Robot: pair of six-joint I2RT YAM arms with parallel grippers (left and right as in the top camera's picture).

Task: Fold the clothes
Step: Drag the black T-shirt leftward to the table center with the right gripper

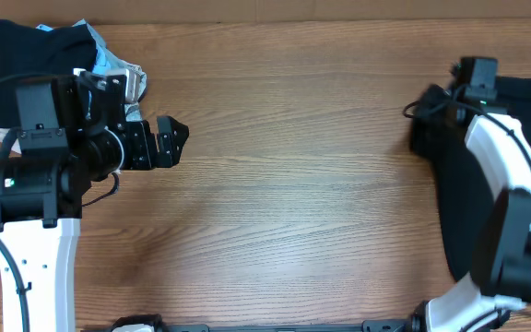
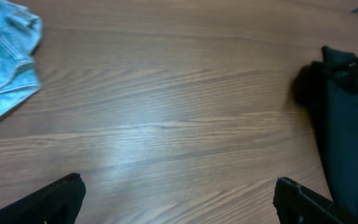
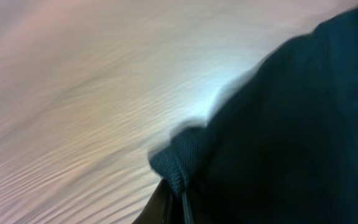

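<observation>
Wooden table [image 1: 293,184] fills the view; a black shirt [image 1: 450,212] lies bunched at its right edge, and the right gripper [image 3: 176,208] is clamped on a fold of it. At the far left, the left gripper [image 1: 175,140] hangs with fingers wide apart, holding nothing, just beside a pile of clothes [image 1: 26,46] in black and light blue

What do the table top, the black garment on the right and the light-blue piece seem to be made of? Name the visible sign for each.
The table top: wood or wood-look laminate, smooth, slight sheen; running grain lines.
The black garment: matte knit cloth; fine mesh texture at its bunched edge.
The light-blue piece: probably denim; faded colour, stitched seams.
</observation>
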